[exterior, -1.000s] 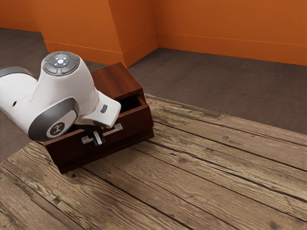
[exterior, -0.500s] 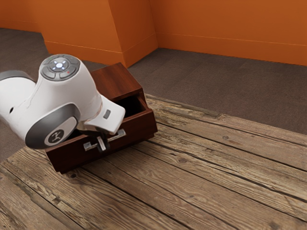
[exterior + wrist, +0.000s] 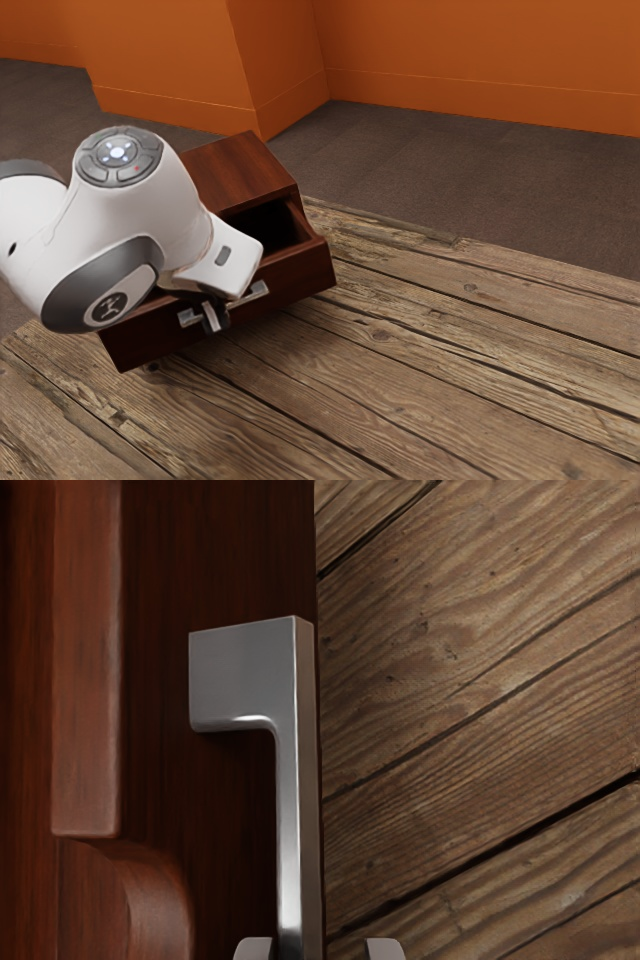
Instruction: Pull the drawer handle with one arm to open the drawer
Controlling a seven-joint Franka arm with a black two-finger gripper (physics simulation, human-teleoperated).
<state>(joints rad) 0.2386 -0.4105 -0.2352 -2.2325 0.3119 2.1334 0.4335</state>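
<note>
A dark wooden cabinet (image 3: 238, 168) stands on the plank table at the exterior view's left. Its drawer (image 3: 292, 268) is pulled partly out, with a dark gap (image 3: 265, 225) showing behind its front. A silver bar handle (image 3: 251, 293) runs along the drawer front. My gripper (image 3: 212, 320) hangs under the white hand and is open around that handle near its middle. In the wrist view the handle (image 3: 297, 780) runs up from between my fingertips (image 3: 253, 948), against the drawer front (image 3: 200, 600). My arm hides the left half of the drawer.
The plank table (image 3: 450, 380) stretches to the exterior view's right and front of the cabinet. Brown carpet (image 3: 480, 170) and orange walls (image 3: 450, 50) lie behind. The table's back edge passes just behind the cabinet.
The drawer has slid further out toward the front right, with my hand moving along on its handle. The dark gap behind the drawer front has widened.
</note>
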